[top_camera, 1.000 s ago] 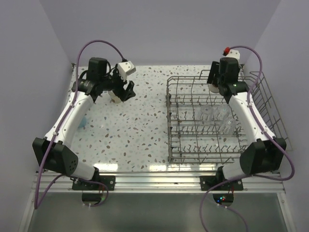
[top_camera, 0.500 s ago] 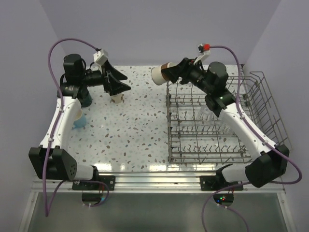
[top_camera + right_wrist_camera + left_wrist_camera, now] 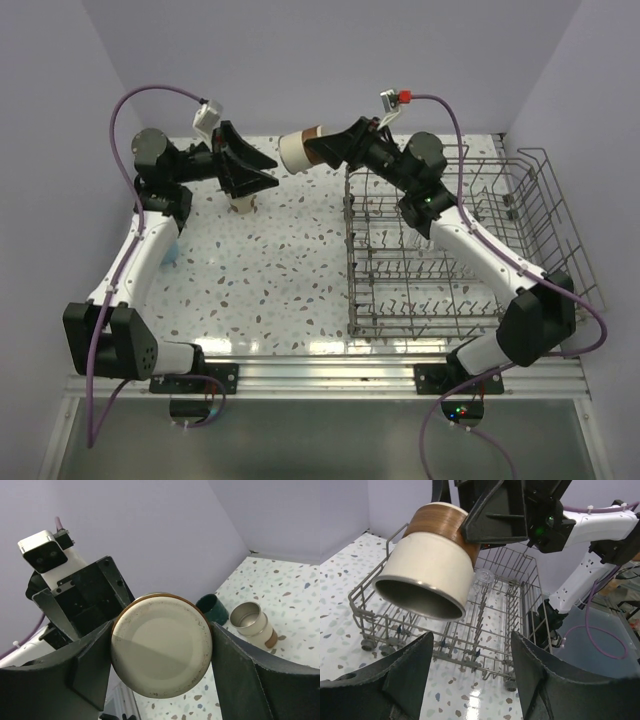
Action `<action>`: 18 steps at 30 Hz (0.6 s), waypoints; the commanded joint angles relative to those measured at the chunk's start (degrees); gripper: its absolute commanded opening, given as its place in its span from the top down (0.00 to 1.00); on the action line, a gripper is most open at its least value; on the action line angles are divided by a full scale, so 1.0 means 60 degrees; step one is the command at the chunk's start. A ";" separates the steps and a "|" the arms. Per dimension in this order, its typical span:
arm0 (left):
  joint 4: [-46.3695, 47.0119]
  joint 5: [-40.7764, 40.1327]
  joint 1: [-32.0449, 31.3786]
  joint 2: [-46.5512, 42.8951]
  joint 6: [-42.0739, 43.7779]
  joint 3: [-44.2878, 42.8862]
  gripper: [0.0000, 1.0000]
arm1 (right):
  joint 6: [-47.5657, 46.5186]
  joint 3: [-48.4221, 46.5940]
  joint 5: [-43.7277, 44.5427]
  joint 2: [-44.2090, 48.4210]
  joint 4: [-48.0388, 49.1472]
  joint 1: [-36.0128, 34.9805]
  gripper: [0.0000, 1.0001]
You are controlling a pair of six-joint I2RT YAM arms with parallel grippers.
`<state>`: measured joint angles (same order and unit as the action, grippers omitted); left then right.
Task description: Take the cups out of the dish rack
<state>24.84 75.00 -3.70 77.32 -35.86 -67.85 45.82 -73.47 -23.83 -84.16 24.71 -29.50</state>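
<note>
Right end effector (image 3: pixel 322 150) clamped on a beige tumbler (image 3: pixel 297 152), tumbler held sideways in the air just left of the dish rack (image 3: pixel 352 262), its mouth facing the left end effector (image 3: pixel 258 171), that one spread wide and empty, second beige tumbler (image 3: pixel 242 205) upright on the table (image 3: pixel 290 270).

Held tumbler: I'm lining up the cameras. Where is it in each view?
Top external: tumbler upper centre, sideways in the right tool.
Left wrist: tumbler upper left, mouth toward the camera.
Right wrist: tumbler centre, base toward the camera.
Shared landmark: the left tool, facing the tumbler in all three.
</note>
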 commanded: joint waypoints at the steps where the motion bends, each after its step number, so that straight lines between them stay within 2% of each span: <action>1: 0.1617 -0.0078 -0.0261 -0.0230 -0.1143 0.0074 0.34 | 0.0449 -0.0103 -0.0217 -0.0123 0.1199 -0.0254 0.73; 8: 0.2025 -0.0386 -0.0305 -0.0128 -0.1567 -0.0014 0.38 | 0.0434 -0.0206 -0.0246 -0.0504 0.1198 -0.0591 0.73; 12: 0.2012 -0.0459 -0.0335 -0.0025 -0.1641 0.0044 0.47 | 0.0770 -0.0206 -0.0378 -0.0869 0.1594 -0.0753 0.73; 13: 0.2027 -0.0459 -0.0335 -0.0011 -0.1670 0.0059 0.56 | 0.0844 -0.0235 -0.0393 -0.0943 0.1624 -0.0825 0.73; 15: 0.2027 -0.0474 -0.0335 0.0004 -0.1670 0.0088 0.66 | 0.0844 -0.0264 -0.0422 -0.1060 0.1639 -0.0899 0.74; 16: 0.2012 -0.0474 -0.0335 0.0004 -0.1670 0.0103 0.82 | 0.0859 -0.0250 -0.0408 -0.1134 0.1639 -0.0943 0.74; 18: 0.1925 -0.0547 -0.0320 0.0004 -0.1641 0.0088 0.97 | 0.0873 -0.0162 -0.0422 -0.1222 0.1682 -0.0973 0.74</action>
<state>32.64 71.61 -4.34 77.93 -45.78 -67.20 50.54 -73.52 -25.26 -89.38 33.78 -33.30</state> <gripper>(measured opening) 0.109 0.718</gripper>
